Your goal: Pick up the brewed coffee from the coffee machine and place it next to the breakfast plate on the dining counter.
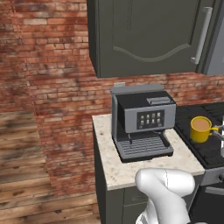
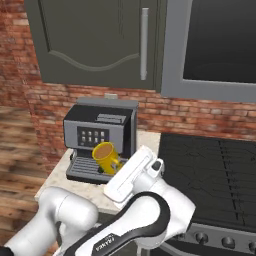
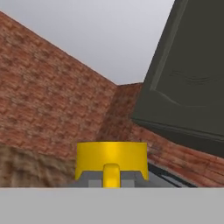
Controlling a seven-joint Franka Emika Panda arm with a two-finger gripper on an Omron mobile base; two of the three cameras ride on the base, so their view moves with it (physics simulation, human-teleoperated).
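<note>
The brewed coffee [image 1: 201, 129] is a small yellow mug with brown liquid, held in the air to the right of the coffee machine [image 1: 142, 124] and clear of its ribbed drip tray. My gripper [image 1: 218, 134] is shut on the mug's side handle. In the right base view the mug [image 2: 106, 156] hangs in front of the coffee machine [image 2: 100, 137], with the gripper [image 2: 118, 164] to its right. In the hand view the mug [image 3: 111, 158] sits just above the gripper [image 3: 111, 180], handle toward the camera. The breakfast plate and the dining counter are out of view.
The machine stands on a speckled worktop [image 1: 113, 164] over dark cabinets. A black cooktop [image 2: 210, 170] lies to its right, below the mug in the left base view. A dark wall cabinet [image 1: 148, 35] and a microwave [image 2: 220, 45] hang overhead. A brick wall runs behind, with wooden floor [image 1: 17, 166] at left.
</note>
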